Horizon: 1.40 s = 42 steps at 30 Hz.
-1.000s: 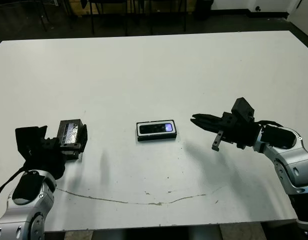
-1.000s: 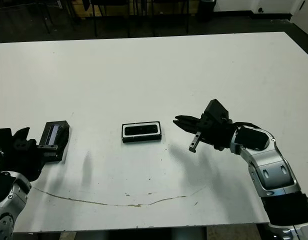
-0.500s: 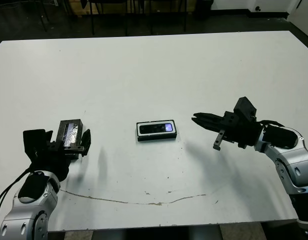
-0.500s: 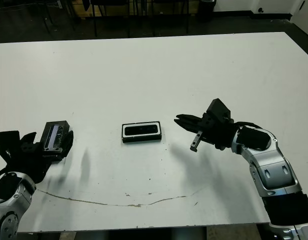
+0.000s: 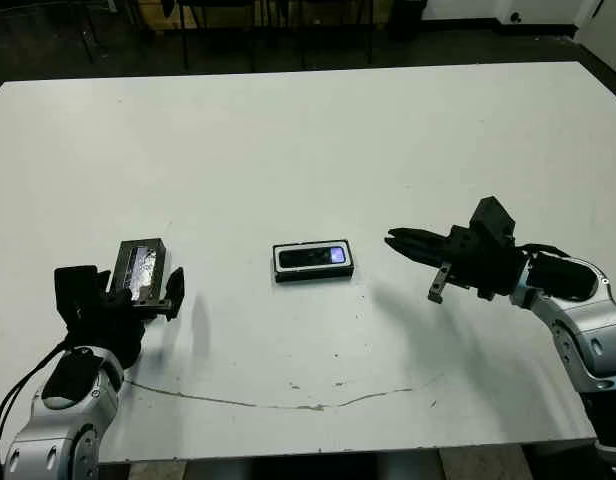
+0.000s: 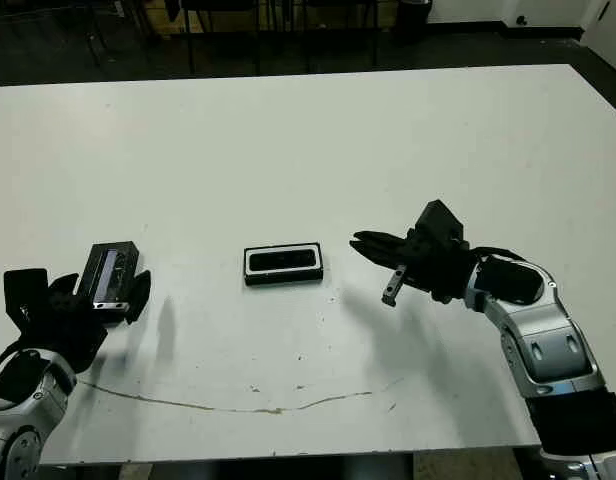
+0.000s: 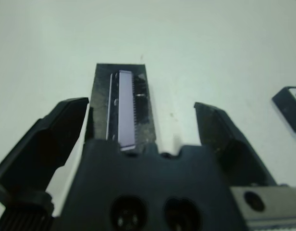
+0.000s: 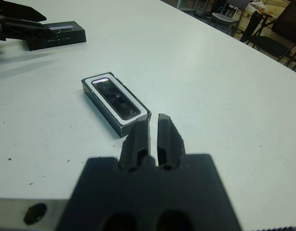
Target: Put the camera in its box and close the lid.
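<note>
Left gripper (image 7: 143, 132), two black fingers spread wide, straddles the flat black rectangular lid (image 5: 143, 268) with its shiny silvery-grey panel, near the table's left front; neither finger touches the lid. Right gripper (image 5: 393, 240), fingers pressed together and holding nothing, hangs just right of the box, apart from it. White matte table (image 5: 308, 140) is bare across its far half, leaving free room; a thin scuffed line crosses its front. Shallow black, white-lined box (image 5: 312, 261) sits mid-table, the slim black camera (image 5: 314, 257) with its bluish-purple glint lying inside.
</note>
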Motion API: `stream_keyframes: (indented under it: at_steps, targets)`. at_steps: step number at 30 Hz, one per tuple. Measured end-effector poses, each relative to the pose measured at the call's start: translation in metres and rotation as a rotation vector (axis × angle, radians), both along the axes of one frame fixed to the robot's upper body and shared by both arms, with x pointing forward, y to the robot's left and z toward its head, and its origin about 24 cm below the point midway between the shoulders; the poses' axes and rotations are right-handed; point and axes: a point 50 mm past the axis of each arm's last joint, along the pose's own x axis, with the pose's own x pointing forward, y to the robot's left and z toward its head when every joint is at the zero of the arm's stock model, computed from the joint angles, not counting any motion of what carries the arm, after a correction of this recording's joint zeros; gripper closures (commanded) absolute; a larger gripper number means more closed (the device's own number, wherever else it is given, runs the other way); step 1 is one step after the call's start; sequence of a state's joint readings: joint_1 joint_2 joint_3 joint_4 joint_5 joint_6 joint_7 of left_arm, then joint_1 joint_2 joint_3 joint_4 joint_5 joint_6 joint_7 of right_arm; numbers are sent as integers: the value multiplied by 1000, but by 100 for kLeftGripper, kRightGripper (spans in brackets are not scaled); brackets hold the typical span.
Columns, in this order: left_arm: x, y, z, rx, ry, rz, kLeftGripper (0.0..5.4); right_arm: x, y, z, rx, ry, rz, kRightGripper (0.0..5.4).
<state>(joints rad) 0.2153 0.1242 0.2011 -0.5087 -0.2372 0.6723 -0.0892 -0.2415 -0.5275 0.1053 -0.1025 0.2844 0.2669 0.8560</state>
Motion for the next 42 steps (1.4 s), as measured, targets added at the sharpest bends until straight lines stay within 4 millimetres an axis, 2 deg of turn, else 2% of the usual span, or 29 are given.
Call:
stream_keyframes:
  at_steps: [27, 37, 42]
  targets:
    - [-5, 6, -19, -20, 39, 37, 1, -1, -3, -1, -17, -30, 3, 540]
    - [-1, 8, -17, -165, 24, 95, 1, -2, -3, -1, -22, -36, 3, 540]
    - [-1, 9, -18, -216, 21, 117, 64, -2, -4, -1, -26, -33, 0, 540]
